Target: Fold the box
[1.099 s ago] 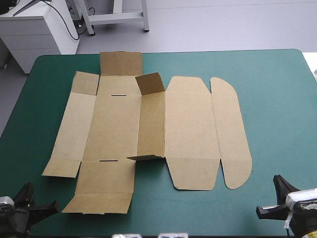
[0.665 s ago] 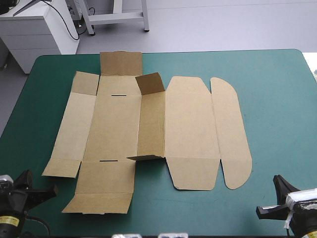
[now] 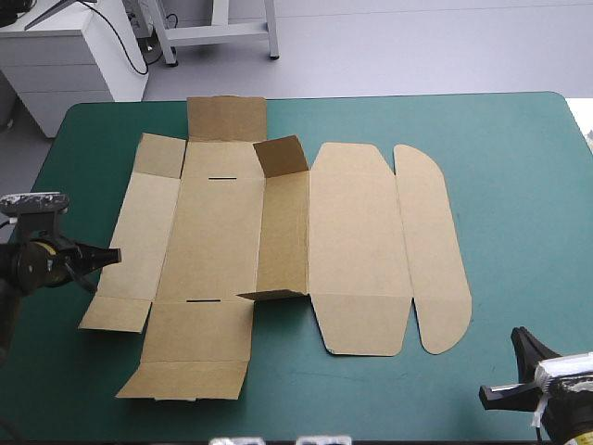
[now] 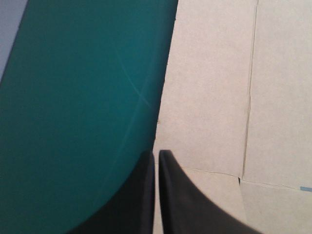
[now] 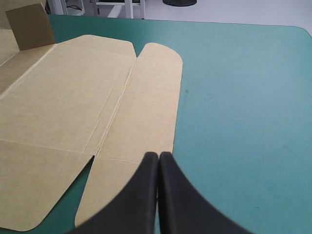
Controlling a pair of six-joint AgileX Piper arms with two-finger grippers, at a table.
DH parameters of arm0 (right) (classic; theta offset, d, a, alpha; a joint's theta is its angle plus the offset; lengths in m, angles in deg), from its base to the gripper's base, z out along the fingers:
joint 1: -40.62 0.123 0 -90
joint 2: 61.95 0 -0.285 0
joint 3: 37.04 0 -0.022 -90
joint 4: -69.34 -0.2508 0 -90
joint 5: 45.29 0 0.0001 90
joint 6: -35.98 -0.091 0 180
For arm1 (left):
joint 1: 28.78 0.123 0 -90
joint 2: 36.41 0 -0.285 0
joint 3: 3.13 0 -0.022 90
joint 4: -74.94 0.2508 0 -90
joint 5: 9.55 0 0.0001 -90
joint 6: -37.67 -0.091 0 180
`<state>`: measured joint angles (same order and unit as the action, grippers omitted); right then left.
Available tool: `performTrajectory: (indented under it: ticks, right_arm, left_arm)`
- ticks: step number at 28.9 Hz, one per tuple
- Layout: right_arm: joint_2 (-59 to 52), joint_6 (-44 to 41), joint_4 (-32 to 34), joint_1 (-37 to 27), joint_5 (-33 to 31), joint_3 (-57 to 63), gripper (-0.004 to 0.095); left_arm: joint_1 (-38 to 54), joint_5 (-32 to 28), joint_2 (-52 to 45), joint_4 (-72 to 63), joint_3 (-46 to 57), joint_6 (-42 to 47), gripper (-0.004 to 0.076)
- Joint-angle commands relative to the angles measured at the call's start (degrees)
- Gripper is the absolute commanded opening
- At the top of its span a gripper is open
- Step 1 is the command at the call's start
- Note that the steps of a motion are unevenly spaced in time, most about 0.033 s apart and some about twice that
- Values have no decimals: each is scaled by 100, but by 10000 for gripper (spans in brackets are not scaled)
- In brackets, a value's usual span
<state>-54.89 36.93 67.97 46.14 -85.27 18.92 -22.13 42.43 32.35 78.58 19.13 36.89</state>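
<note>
Since the earlier frames the left claw [image 3: 109, 253] has swung forward from the table's near left corner and now sits at the box's left edge; the box and the right claw have not shifted.

Seen from above, the left claw points toward the box [image 3: 352, 232] from the left, its tip just beside the outermost strip of board, close to the small flap at that strip's near end. Its two black fingers [image 4: 173, 195] are pressed together into one point with nothing between them. From the wrist, that point lies right on the line where the teal-green table [image 3: 519, 185] meets the board. Creased panels stretch ahead of it.

The box lies opened out and mostly flat in the middle of the table. From left to right it shows:
- a narrow strip
- a wide panel with two short slits and a flap at each end, the far flap tilted up
- a narrow panel whose small end flaps stand raised
- a broad panel
- a long rounded flap [image 5: 146, 102]

The right claw [image 5: 158, 158] sits at the table's near right corner, apart from the box. Its fingers are pressed together and empty. Its tip points toward the near end of the rounded flap, with bare table beside it.
</note>
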Motion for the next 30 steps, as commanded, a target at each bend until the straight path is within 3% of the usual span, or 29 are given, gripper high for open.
performTrajectory:
  ticks: [1,6,9,13,26,30]
  right_arm:
    - [-129,44,65,-1,410,-149,-20]
    - [-129,44,65,-1,410,-149,-20]
    - [-129,44,65,-1,410,-149,-20]
    - [-129,44,65,-1,410,-149,-20]
    - [-129,44,65,-1,410,-149,-20]
    - [-129,44,65,-1,410,-149,-20]
  left_arm:
    - [384,227,690,-1161,-707,-796,17]
    - [1676,1204,1771,-3684,-1316,-2276,17]
    - [2247,1881,2336,-4123,-1619,-2527,17]
    - [2640,2223,3160,-4122,-2170,-2420,14]
    - [2640,2110,3843,-3778,-2222,-2374,15]
    - [2640,2111,3843,-3841,-2222,-2610,78]
